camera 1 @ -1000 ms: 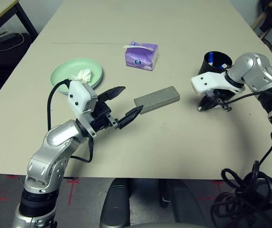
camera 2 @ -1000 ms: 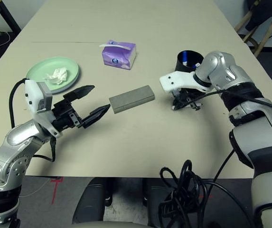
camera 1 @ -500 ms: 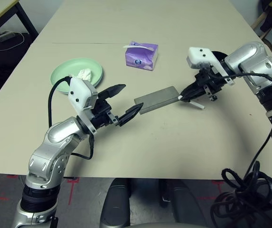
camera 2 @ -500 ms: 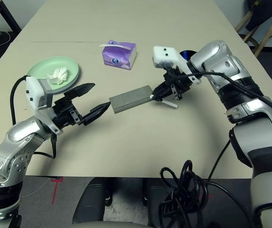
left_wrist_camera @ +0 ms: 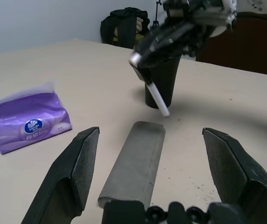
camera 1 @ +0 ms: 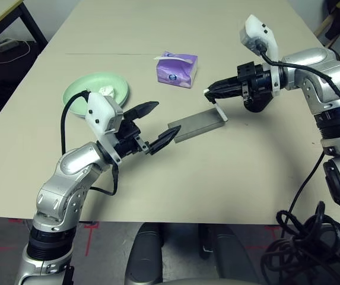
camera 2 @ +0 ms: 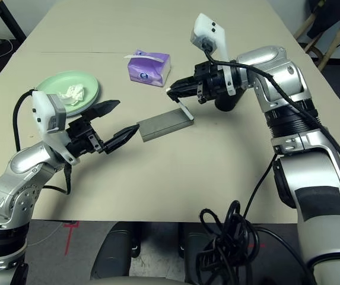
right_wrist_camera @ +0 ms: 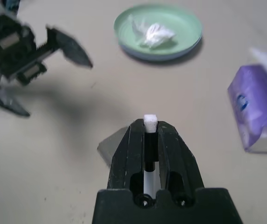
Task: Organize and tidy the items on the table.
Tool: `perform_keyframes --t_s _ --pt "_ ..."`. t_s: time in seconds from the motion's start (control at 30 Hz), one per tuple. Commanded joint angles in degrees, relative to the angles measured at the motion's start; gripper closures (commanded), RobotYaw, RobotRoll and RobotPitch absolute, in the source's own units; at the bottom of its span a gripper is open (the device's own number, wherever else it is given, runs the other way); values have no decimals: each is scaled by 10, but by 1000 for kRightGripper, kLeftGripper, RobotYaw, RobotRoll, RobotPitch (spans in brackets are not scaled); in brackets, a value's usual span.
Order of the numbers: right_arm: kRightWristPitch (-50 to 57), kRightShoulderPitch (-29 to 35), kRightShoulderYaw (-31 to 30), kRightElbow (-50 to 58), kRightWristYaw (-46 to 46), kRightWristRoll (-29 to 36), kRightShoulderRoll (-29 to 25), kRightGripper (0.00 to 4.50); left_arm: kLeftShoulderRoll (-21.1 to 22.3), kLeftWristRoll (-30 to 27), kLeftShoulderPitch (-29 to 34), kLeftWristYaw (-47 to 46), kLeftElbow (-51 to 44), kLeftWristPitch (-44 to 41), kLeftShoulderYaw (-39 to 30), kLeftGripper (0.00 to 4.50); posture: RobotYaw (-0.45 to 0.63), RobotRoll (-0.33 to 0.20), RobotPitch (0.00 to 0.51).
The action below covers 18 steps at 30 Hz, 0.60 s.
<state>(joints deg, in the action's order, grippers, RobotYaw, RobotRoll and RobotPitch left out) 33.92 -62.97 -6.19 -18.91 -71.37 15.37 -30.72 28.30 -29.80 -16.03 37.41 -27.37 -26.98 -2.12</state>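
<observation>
Pen (camera 1: pixel 218 108): pinched at its very tip by right gripper (camera 1: pixel 209 92); could pivot loose.
Left gripper (camera 1: pixel 156 127): fingers wide, at glasses case (camera 1: pixel 197 124) end; may nudge it.

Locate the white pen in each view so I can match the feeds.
Left eye: pen hangs from right fingers over the case's far end.
Right eye: same, right of the tissue box.
Left wrist: before the cup.
Right wrist: tip between the fingers.
Shared landmark: grey case.

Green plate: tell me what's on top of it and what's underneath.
A crumpled white tissue lies on the pale green plate. In the right wrist view, a pale blue rim peeks from beneath it, probably a second plate; the rest is covered.
</observation>
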Motion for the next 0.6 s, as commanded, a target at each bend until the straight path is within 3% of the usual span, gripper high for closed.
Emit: perform_keyframes --t_s 0.03,0.6 --pt "-14 14 43 24 62 18 16 4228 4 3 -6 9 11 3 8 0 86 0 169" --pt "-194 67 173 78 296 50 98 4228 -1 9 -22 25 33 13 16 0 57 0 153"
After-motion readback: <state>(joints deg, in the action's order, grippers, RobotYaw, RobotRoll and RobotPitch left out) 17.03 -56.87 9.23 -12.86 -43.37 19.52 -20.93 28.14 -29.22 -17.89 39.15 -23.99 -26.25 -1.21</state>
